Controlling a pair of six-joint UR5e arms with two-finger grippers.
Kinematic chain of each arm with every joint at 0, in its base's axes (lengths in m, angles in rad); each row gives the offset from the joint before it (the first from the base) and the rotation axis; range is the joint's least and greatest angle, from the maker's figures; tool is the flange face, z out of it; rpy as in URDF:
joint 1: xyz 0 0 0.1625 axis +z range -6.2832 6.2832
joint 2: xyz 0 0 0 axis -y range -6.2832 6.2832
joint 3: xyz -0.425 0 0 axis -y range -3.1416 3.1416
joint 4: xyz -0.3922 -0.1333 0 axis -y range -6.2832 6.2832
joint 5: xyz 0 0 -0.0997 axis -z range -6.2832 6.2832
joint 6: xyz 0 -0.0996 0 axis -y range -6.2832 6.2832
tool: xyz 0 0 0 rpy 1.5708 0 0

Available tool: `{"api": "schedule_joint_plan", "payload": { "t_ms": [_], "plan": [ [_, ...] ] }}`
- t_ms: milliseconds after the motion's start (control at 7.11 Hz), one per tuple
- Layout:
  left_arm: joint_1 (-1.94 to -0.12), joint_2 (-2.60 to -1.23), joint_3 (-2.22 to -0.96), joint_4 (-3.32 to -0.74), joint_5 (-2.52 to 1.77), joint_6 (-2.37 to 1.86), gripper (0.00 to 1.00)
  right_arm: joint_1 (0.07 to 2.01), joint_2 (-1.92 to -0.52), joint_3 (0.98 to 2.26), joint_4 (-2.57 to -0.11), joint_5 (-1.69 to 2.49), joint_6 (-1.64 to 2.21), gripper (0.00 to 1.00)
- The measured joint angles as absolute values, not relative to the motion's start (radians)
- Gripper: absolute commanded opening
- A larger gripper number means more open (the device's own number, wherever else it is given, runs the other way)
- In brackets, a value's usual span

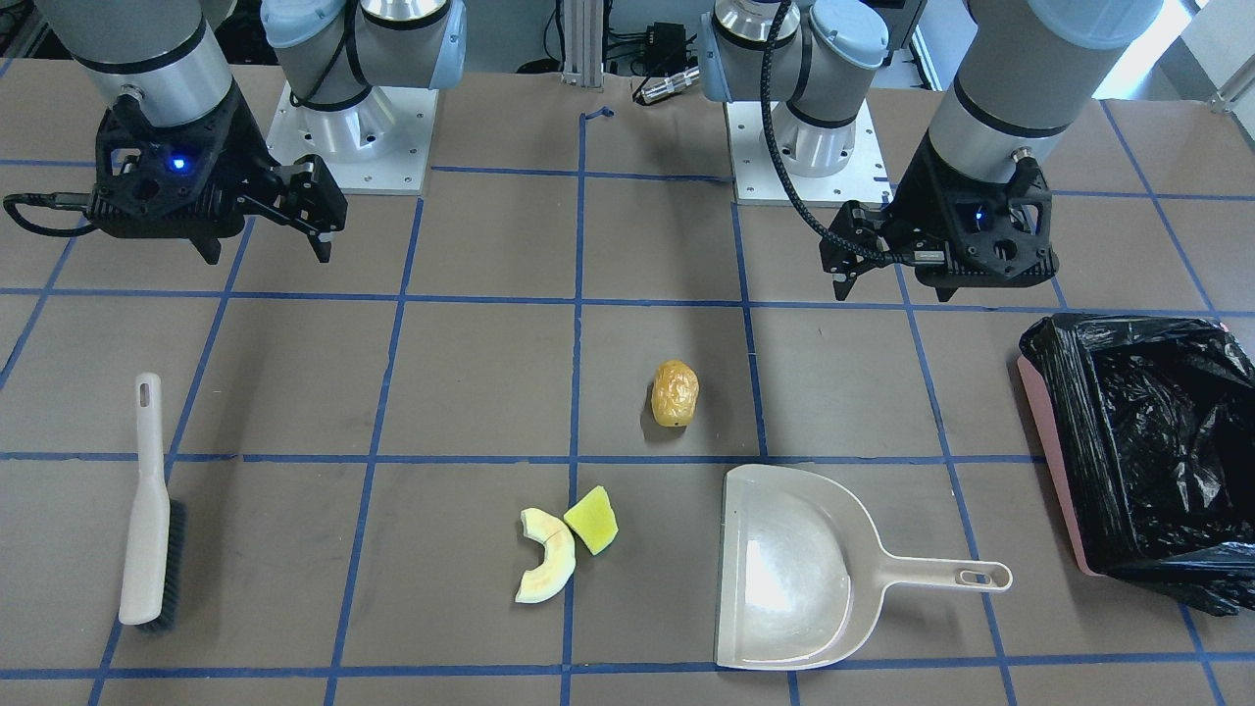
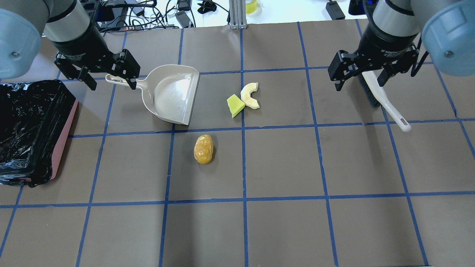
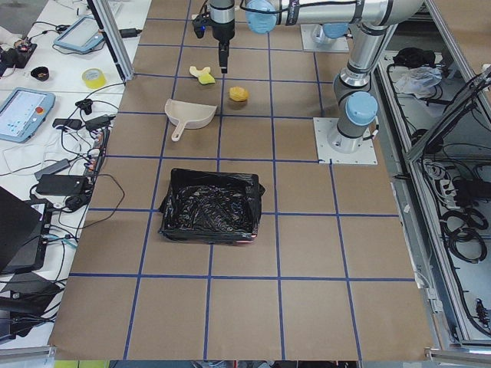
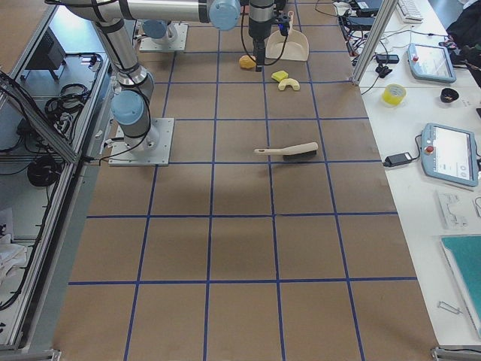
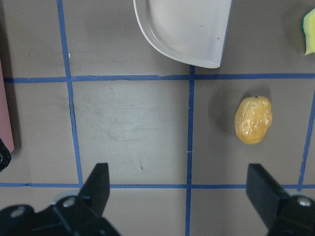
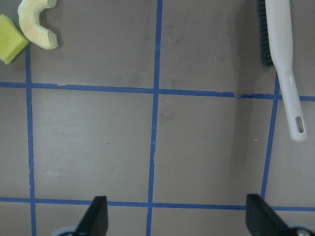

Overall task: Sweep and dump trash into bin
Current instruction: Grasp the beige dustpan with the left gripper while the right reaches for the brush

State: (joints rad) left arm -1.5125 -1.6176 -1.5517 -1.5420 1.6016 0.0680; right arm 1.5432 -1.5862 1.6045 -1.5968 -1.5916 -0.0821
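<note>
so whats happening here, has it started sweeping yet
Not yet. Both arms hover above the table, with the left gripper and right gripper open and empty. The dustpan and brush lie untouched. The rind slice, wedge and brown lump sit loose mid-table, and the black-lined bin stands at the robot's left.

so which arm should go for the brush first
Right. The brush lies on that arm's side of the table, close to its open jaws, while the left arm's jaws hang across the table by the dustpan.
</note>
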Motion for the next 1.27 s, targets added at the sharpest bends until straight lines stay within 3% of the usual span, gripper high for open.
{"api": "schedule_joint_plan", "payload": {
  "t_ms": [704,1266],
  "plan": [
    [-1.507,-1.647,-1.554,-1.449,1.606,0.139,1.00,1.528,-1.569,1.586,-1.599,-1.602,-0.094,1.00],
    [-1.493,-1.651,-1.559,-1.431,1.619,-0.126,1.00,1.337,-1.408,1.594,-1.611,-1.656,-0.214,1.00]
  ]
}}
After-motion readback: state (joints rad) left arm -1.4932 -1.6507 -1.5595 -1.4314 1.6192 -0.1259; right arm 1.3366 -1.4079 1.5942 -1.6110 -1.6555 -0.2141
